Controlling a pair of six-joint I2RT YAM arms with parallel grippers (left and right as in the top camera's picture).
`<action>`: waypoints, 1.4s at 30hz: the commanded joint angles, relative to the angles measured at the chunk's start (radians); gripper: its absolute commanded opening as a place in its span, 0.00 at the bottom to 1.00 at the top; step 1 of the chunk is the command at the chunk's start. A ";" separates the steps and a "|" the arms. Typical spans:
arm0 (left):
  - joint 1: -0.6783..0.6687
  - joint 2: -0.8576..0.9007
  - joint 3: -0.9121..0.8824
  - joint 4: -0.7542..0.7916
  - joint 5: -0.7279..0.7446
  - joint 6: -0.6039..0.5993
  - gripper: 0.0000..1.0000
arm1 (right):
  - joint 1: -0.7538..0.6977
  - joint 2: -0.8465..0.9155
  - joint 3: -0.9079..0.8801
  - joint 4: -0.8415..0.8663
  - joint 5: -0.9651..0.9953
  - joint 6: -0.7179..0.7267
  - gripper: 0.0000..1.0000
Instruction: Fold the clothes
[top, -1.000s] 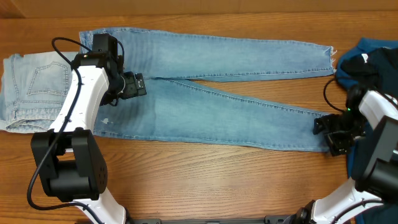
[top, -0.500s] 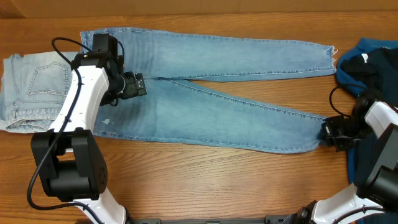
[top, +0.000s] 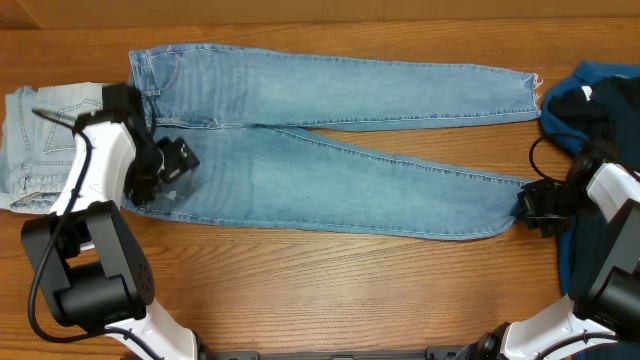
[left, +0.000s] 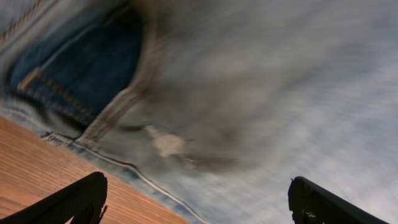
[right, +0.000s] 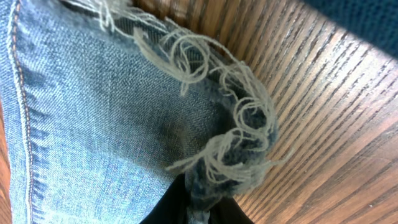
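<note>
a pair of light blue jeans (top: 350, 180) lay spread flat on the desk (top: 330, 290), both legs out straight and slightly splayed, none of it yet folded over, so the work looked to be at its first step: getting hold of the jeans for an opening fold

the right fingers (right: 181, 205) were clamped on the frayed hem (right: 236, 124) of the jeans' leg on the robot's side, threads curling out around the dark tips, the cloth there just bunched off the wood

the left fingers (top: 178, 158) hung over the hip of the jeans, close to the waistband and the outer seam on that same side; in the blurred left wrist view they stood wide apart with only denim and a pocket opening between them, gripping nothing

beyond the waist of the jeans sat a paler folded pair (top: 50, 130), and past the hems of the jeans a heap of dark blue cloth (top: 600, 90); neither touched the jeans as far as could be told

by my reading, the next move called for the left fingers to drop and pinch the hip edge of the jeans, matching the right's hold on the hem, so that both ends of that leg could be lifted together and carried across onto the far leg; the seam edges would need to line up, and the hem pinch looked shallow enough to slip if pulled hard
</note>
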 joint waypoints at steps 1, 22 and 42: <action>0.053 -0.003 -0.077 0.010 -0.061 -0.088 0.95 | 0.006 0.074 -0.040 0.055 0.063 -0.018 0.13; 0.105 -0.014 -0.241 0.257 -0.126 -0.088 0.59 | 0.006 0.074 -0.040 0.064 0.063 -0.019 0.04; 0.101 -0.233 -0.158 -0.134 -0.112 -0.219 0.04 | 0.006 -0.011 0.162 -0.238 0.168 -0.077 0.04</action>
